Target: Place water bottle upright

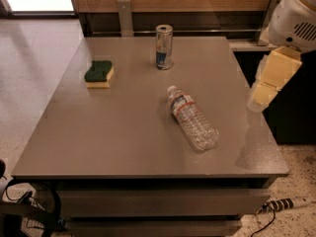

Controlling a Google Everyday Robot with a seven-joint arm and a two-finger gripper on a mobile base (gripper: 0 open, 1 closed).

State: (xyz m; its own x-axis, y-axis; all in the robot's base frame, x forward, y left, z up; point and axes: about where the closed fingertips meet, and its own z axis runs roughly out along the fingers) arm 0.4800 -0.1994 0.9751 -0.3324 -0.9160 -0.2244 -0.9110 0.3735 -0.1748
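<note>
The water bottle [192, 123] is clear ribbed plastic with a white cap and a red-and-white label band. It lies on its side on the grey table [123, 132], right of centre, with the cap pointing to the back and slightly left. My gripper [261, 94] hangs from the white arm [294, 19] over the table's right edge. It is to the right of the bottle, above the table, and apart from the bottle. It holds nothing that I can see.
A slim silver-and-blue can [164, 47] stands upright at the back of the table. A green-and-yellow sponge [98, 73] lies at the back left. A wooden wall and rail run behind the table. Cables lie on the floor at the front.
</note>
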